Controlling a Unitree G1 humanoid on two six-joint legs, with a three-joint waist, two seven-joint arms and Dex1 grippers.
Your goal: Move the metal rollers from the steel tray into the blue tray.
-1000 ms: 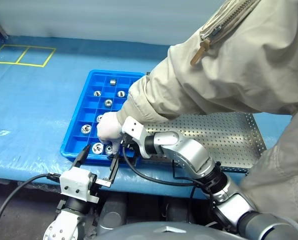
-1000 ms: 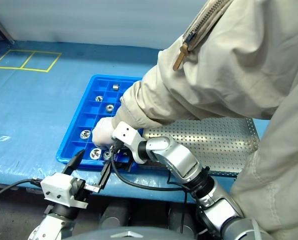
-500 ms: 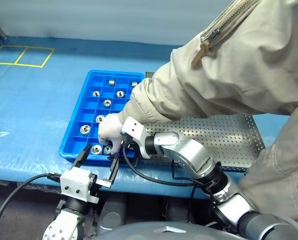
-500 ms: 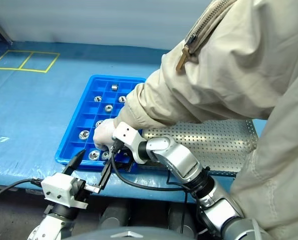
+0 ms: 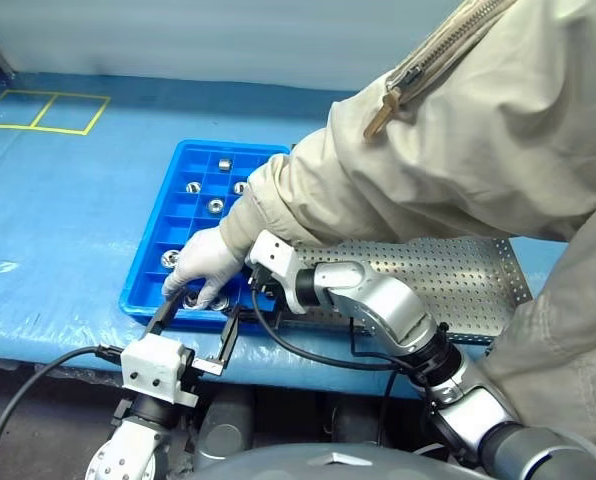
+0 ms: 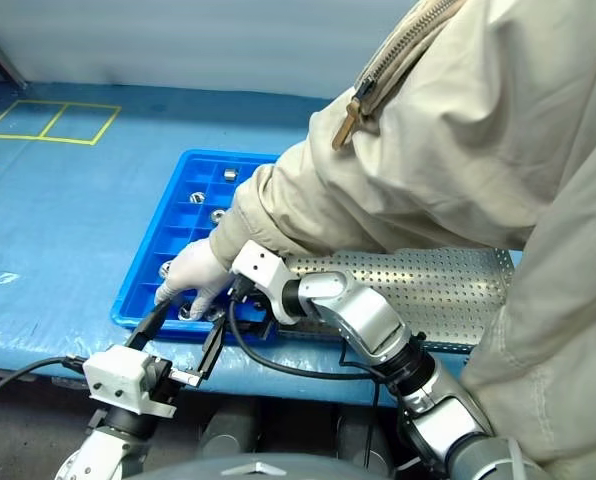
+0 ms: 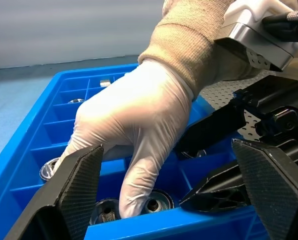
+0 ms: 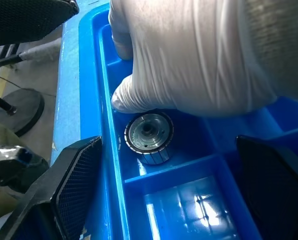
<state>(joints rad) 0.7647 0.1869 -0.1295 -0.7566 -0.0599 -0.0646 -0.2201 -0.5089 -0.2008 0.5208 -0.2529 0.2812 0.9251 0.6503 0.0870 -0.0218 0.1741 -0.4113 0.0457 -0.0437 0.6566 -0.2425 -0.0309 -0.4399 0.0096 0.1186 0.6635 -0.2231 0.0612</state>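
Observation:
The blue tray (image 5: 148, 262) lies at the table's near left, with metal rollers (image 5: 215, 206) in several compartments. To its right is the steel tray (image 5: 458, 285); a person's sleeve covers much of it, and no roller shows on the perforated floor I can see. A white-gloved hand (image 5: 200, 268) reaches into the blue tray's near row, fingertips beside a roller (image 8: 149, 132). My right gripper (image 8: 169, 144) hangs open just above that compartment, holding nothing. My left gripper (image 5: 203, 306) stands open and level at the tray's near rim, with two rollers (image 7: 156, 202) just beyond it.
The person's beige-sleeved arm (image 5: 428, 150) crosses above both trays from the right. Blue sheeting (image 5: 58, 220) covers the table, with a yellow-taped rectangle (image 5: 43, 110) at the far left. A black cable (image 5: 298, 350) loops along the table's near edge.
The gloved hand has slid toward the blue tray's near left corner and dipped into the front row, and the sleeve has shifted left with it. Both grippers have stayed put.

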